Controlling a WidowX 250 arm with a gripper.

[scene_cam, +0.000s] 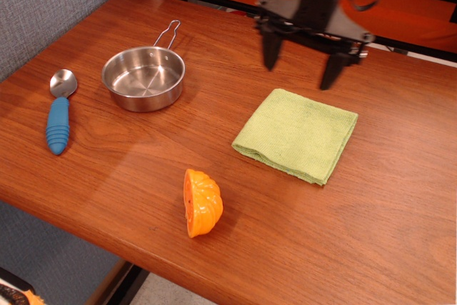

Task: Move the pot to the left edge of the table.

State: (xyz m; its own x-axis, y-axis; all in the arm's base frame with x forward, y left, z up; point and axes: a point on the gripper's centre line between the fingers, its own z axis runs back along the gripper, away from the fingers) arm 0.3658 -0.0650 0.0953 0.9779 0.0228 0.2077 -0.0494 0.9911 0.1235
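The pot [143,78] sits near the table's [400,198] left edge, beside the spoon [58,112]. The gripper [300,69] hangs empty, jaws wide, over the far edge above the cloth [296,133]. The job looks done; I'd say only parking remains.

The robot arm is all black: a round column ending in a wide flat crossbar, with a gripper [300,62] of two tapered fingers and a looping black cable.
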